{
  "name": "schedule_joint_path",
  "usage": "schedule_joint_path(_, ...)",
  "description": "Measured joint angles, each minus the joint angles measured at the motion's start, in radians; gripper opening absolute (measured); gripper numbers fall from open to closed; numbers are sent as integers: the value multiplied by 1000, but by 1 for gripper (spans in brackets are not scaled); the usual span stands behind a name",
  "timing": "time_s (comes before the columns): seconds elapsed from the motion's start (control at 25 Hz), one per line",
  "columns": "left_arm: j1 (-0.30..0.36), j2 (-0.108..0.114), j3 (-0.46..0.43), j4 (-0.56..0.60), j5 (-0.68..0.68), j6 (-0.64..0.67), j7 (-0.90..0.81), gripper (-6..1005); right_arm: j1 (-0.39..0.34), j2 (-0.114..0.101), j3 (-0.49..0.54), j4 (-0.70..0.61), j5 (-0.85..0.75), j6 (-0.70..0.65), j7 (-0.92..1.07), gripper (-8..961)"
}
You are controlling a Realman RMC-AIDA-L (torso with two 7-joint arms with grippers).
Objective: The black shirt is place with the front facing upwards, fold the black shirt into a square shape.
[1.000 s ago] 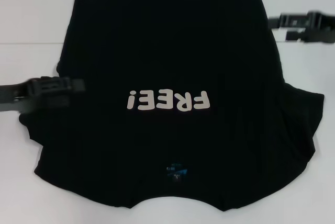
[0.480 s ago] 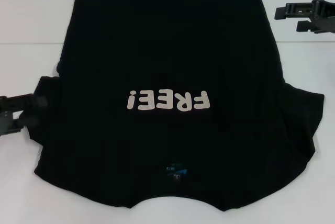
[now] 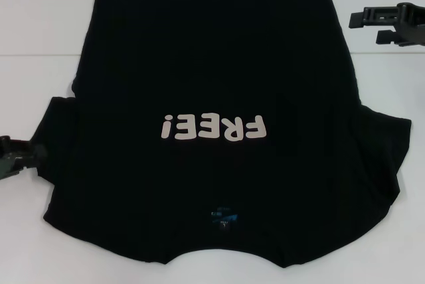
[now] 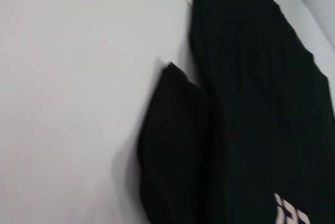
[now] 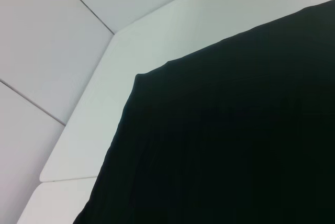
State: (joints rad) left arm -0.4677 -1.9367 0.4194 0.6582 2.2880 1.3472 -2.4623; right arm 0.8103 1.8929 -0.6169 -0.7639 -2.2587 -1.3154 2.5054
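The black shirt (image 3: 212, 65) lies flat and front up on the white table (image 3: 40, 18). Its white "FREE!" print (image 3: 214, 127) reads upside down, and the blue neck label (image 3: 222, 217) is near the front edge. My left gripper (image 3: 18, 154) is at the far left edge of the head view, its fingertips over the left sleeve's edge, open and empty. My right gripper (image 3: 373, 25) hovers open beside the shirt's far right side, not touching it. The left wrist view shows the sleeve (image 4: 172, 145) and the body of the shirt. The right wrist view shows a hem corner (image 5: 140, 77).
Bare white table surrounds the shirt on the left (image 4: 68, 103) and at the far right (image 5: 157, 35). The right sleeve (image 3: 388, 158) spreads out toward the right edge of the head view. Seams between table panels (image 5: 84, 4) run beyond the hem.
My left gripper has pulled back leftward to the edge of the head view. The right gripper has shifted slightly right and away from the shirt.
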Motion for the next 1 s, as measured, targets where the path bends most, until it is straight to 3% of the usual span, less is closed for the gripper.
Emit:
schedule_joint_path(0.12, -5, -2, 0, -11, 3, -38, 1, 332, 4, 0, 1, 0, 1, 0, 0, 945)
schedule_joint_path(0.36, -7, 0, -1, -14, 6, -55, 1, 264, 7, 3, 0, 0, 1, 0, 1, 945)
schedule_joint_path(0.68, -9, 0, -1, -18, 12, -81, -11, 265, 7, 3, 2, 0, 2, 0, 1, 945)
schedule_joint_path(0.88, -15, 3, 0, -49, 18, -116, -21, 388, 6, 3, 2, 0, 2, 1, 1, 945)
schedule_joint_path(1.0, -19, 3, 9, -63, 19, -132, -20, 398, 5, 3, 3, 0, 2, 1, 1, 945)
